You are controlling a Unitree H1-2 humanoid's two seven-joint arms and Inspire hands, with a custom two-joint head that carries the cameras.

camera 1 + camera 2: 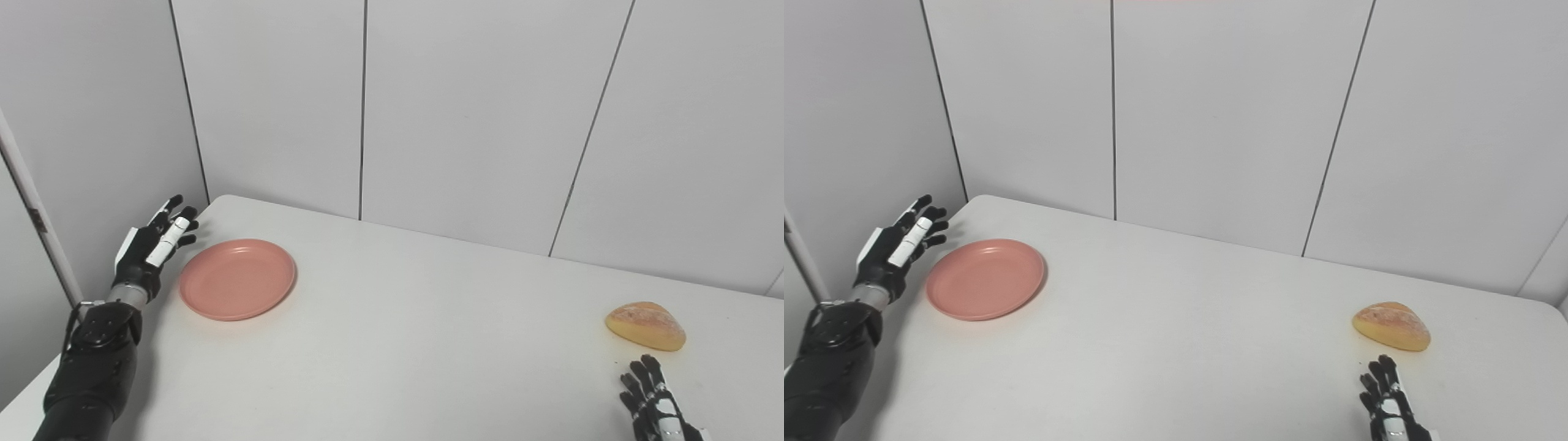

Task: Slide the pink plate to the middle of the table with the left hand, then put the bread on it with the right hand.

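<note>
Black and white, the left hand [149,248] hovers with fingers spread wide and nothing held, just left of the pink plate [237,278] and apart from its rim. Taking that plate as the landmark: it lies flat near the far left corner of the white table [404,343]. Well to the plate's right, close to the table's right edge, sits the bread [645,326]. Just nearer than the bread, the right hand [654,401] has fingers spread, holding nothing, not touching it.

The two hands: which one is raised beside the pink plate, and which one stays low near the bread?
The left hand is raised, open, beside the pink plate. The right hand is low, just before the bread.
</note>
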